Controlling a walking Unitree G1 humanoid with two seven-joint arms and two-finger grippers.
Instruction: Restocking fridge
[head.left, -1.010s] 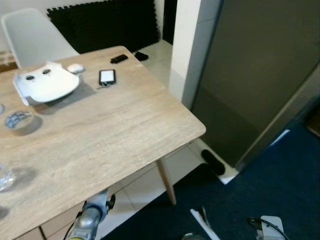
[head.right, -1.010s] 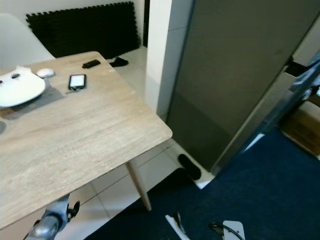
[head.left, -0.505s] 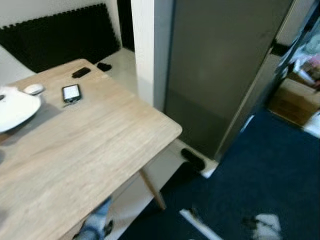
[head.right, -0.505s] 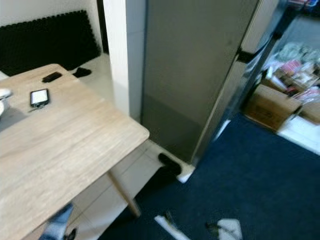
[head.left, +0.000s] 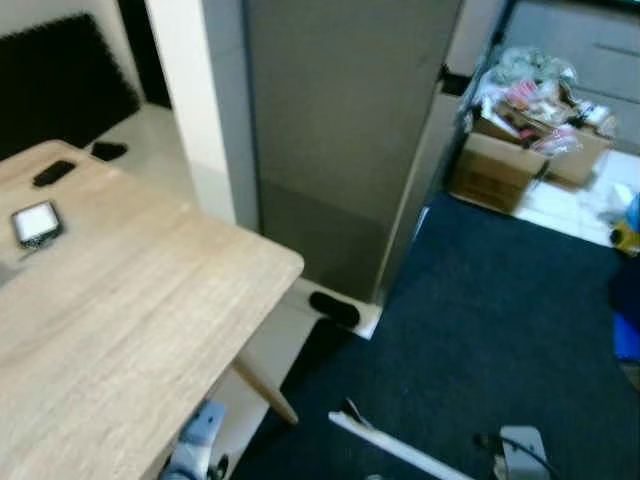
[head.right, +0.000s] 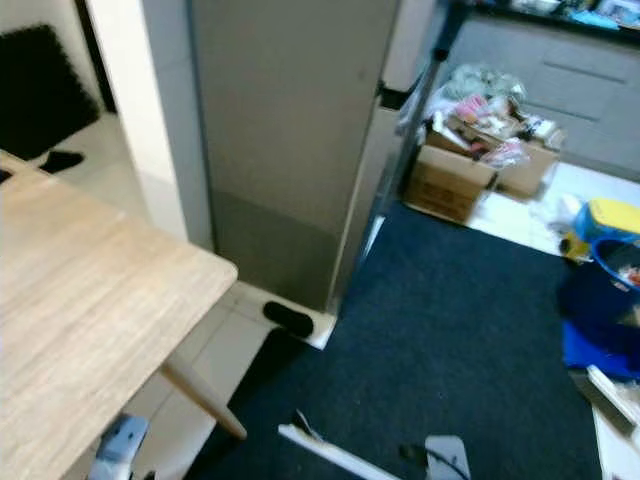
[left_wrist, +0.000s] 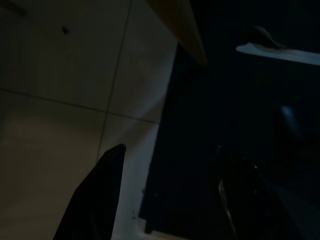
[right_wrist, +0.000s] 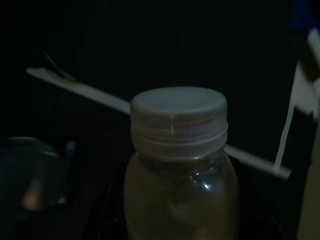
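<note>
Right gripper holding ribbed-cap clear plastic bottle

A clear bottle with a ribbed white cap stands upright between the right tool's fingers.

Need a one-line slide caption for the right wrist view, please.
Right gripper holds a clear bottle with a white screw cap above the dark carpet.
</note>
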